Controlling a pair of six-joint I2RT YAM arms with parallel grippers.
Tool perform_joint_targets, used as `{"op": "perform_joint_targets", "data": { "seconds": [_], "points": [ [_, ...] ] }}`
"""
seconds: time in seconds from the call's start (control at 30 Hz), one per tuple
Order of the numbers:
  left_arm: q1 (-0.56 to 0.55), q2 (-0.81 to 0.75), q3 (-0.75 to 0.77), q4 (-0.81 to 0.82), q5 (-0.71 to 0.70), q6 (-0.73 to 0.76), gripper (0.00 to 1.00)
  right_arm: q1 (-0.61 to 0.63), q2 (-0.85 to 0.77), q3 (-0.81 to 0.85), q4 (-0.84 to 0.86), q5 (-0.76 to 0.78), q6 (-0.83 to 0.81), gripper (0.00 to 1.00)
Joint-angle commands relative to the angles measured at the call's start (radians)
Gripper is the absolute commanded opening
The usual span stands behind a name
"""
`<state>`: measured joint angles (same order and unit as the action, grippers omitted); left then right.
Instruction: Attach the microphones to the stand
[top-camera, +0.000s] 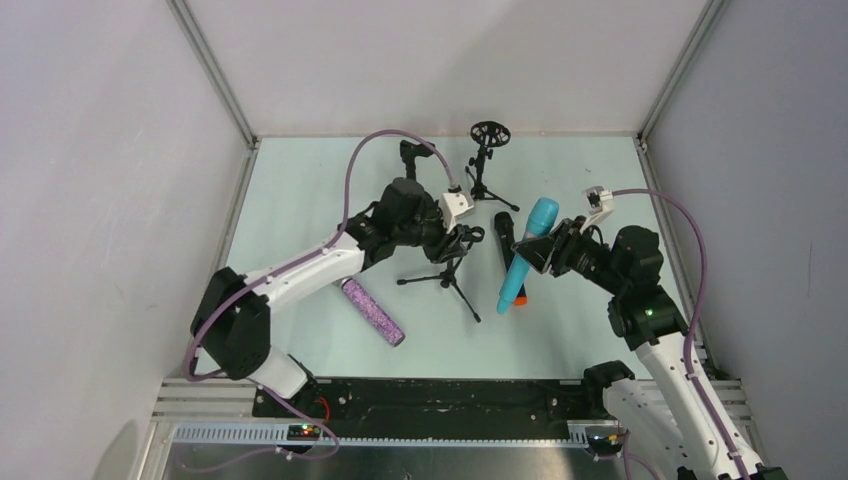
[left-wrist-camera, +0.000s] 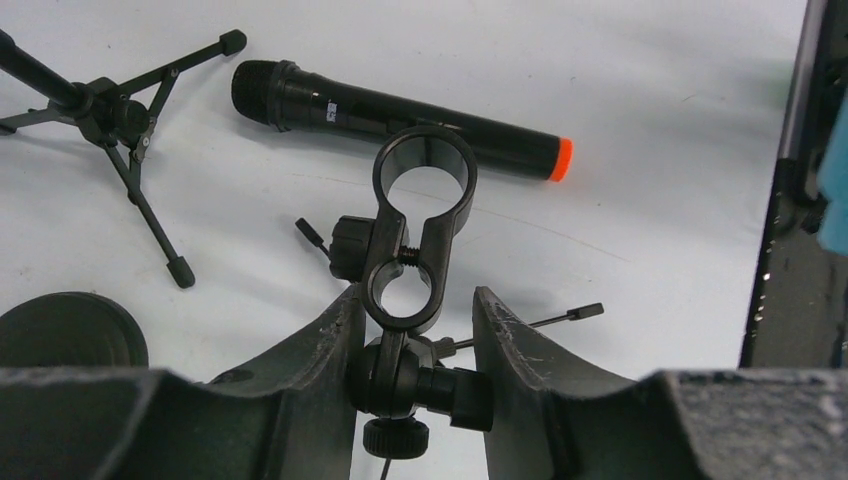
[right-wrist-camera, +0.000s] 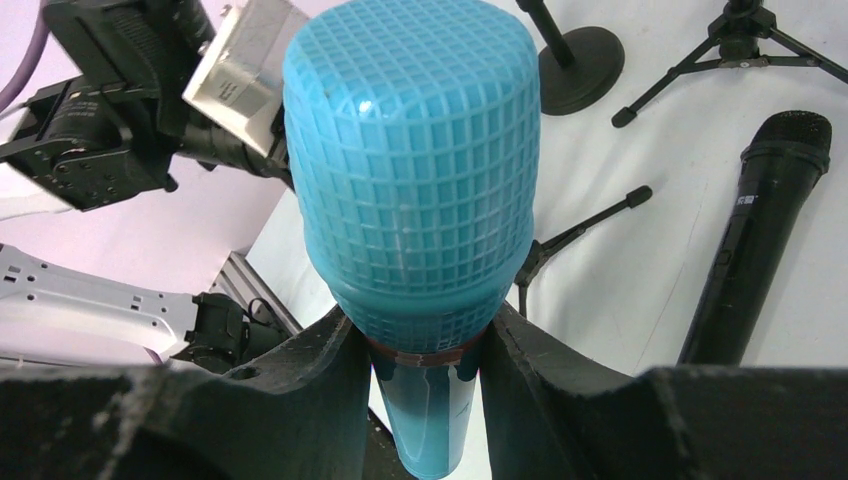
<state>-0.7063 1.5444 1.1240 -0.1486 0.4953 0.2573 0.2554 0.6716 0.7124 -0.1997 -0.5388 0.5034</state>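
I log a pale green surface (top-camera: 300, 180) mid-frame, white enclosure walls (top-camera: 100, 150) around it, and a slotted aluminium rail (top-camera: 430, 432) along the bottom edge.

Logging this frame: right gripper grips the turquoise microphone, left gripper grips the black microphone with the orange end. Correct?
No. The left wrist view shows the left gripper clamped on the tripod stand's clip; the black microphone lies untouched on the table. The right gripper does grip the turquoise microphone.
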Motion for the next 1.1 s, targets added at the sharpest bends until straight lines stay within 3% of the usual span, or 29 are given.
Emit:
{"op": "perform_joint_targets", "data": {
  "seconds": [0.0,0.53,1.07],
  "points": [
    [-0.044,-0.108,0.001,0.040,-0.055,-0.063,0.00,-0.005,-0.013,0.004,0.074,-0.017,0.004,0.00],
    [-0.237,-0.229,-0.119,0.041,-0.258,-0.077,0.00,-0.009,-0.055,0.004,0.043,0.015,0.003,0.00],
    [-0.341,-0.199,-0.170,0.078,-0.286,-0.070,0.01,-0.010,-0.075,0.004,-0.051,0.076,-0.063,0.00]
  ]
}}
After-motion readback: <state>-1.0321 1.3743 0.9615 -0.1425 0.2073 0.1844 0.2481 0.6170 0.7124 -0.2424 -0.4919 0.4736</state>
